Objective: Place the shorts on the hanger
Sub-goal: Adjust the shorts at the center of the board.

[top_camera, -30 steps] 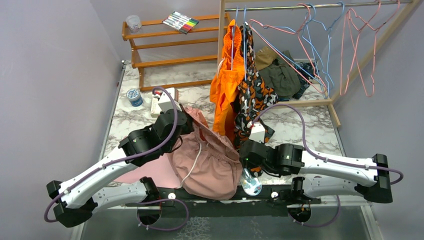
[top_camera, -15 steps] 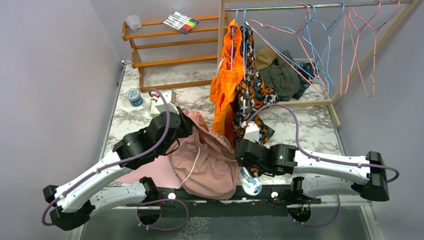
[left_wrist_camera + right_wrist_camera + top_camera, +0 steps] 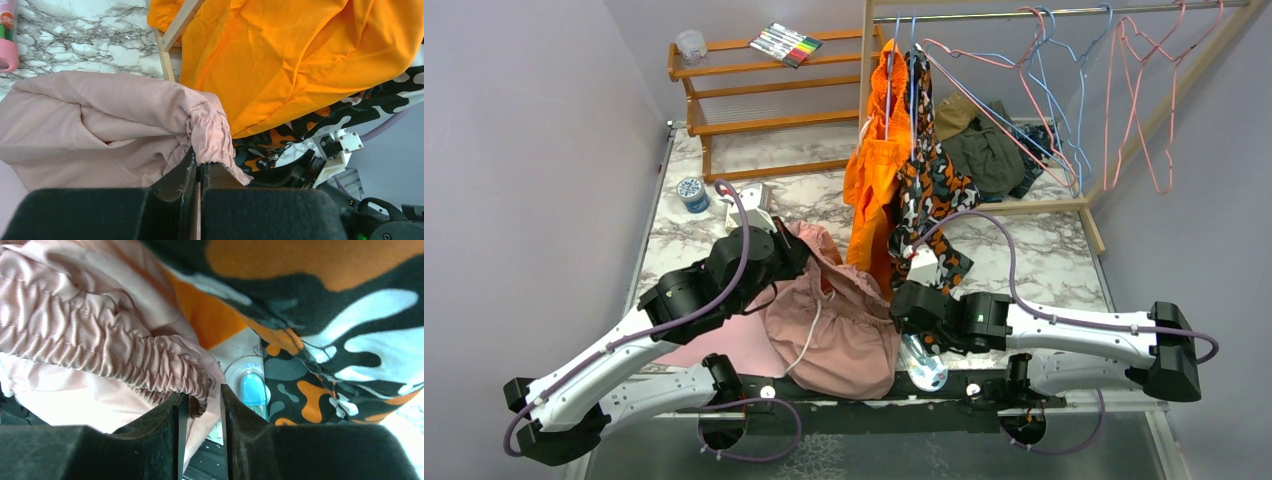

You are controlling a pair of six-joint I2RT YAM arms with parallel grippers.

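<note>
The dusty-pink shorts (image 3: 839, 325) are hanging bunched at 6 o'clock above the worktop (image 3: 1034, 250), gathered waistband raised, white drawstring dangling. The pink wire hanger (image 3: 1113, 110) is hanging at 1 o'clock.

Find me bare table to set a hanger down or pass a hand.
Free: table marble right of the camouflage garment, bounded by the wooden rack rail; a patch between the wooden shelf and the left arm; a thin strip nearer than the blue-lidded jar. Crowded: near-edge centre, filled by the shorts, and under the orange garment.
</note>
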